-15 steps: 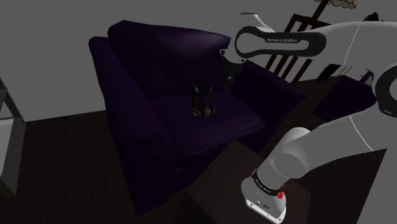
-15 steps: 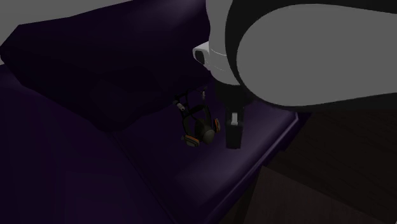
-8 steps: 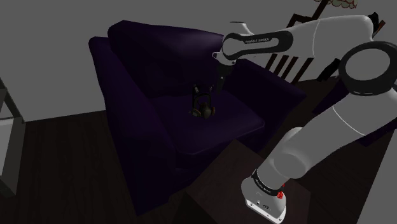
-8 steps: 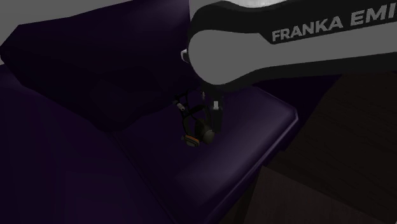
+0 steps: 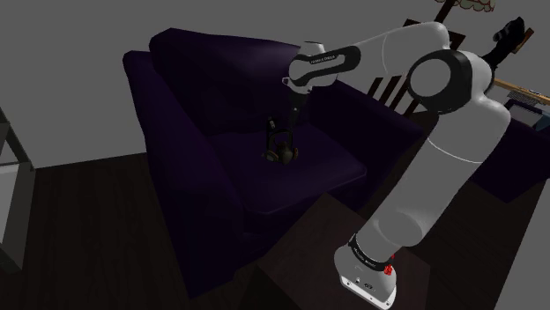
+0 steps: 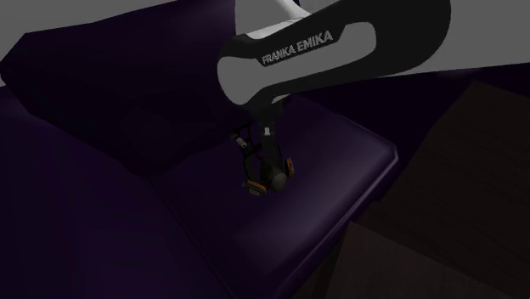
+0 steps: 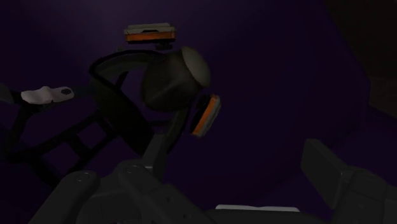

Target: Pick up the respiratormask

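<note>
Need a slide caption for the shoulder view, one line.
Franka arm reaches over a dark purple armchair, open black gripper poised at the respirator mask on the seat.

a dark purple armchair (image 5: 189, 158) stands in the middle of the shoulder view, with a thick back cushion (image 5: 211, 53), broad arms and a flat seat cushion (image 5: 304, 180). it sits on a dark wood floor (image 5: 79, 229) before a plain grey wall (image 5: 70, 44). behind its far arm rise the dark slats of a wooden chair back (image 5: 392, 88). a white piece of furniture (image 5: 9, 167) shows at that view's left edge. in the second exterior view the seat's front edge (image 6: 365, 183) meets the floor (image 6: 463, 161) at the right.
</note>
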You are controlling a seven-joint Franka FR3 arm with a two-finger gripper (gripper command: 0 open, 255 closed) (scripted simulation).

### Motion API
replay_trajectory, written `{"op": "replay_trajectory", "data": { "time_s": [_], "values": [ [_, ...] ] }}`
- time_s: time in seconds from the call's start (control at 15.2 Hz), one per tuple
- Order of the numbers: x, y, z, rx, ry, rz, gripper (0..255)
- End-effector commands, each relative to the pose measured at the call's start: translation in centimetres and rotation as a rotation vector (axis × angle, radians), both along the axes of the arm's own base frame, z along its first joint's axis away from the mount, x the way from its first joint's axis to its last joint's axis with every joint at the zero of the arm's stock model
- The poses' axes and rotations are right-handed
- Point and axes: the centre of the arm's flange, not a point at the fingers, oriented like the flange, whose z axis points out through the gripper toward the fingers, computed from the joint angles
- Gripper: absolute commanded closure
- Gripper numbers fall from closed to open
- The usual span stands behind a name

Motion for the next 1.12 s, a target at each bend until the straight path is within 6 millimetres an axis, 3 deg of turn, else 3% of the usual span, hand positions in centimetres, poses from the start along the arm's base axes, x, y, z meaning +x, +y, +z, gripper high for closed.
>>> {"op": "replay_trajectory", "data": {
  "time_s": [0.0, 0.4, 0.92, 1.06],
  "values": [
    [1.9, -1.4, -1.2, 0.010, -0.004, 0.029, 0],
    [8.0, -4.6, -5.2, 0.038, -0.017, 0.107, 0],
    [8.3, -4.8, -9.4, 0.040, -0.018, 0.112, 0],
    [8.3, -4.8, -9.4, 0.040, -0.018, 0.112, 0]
  ]
}}
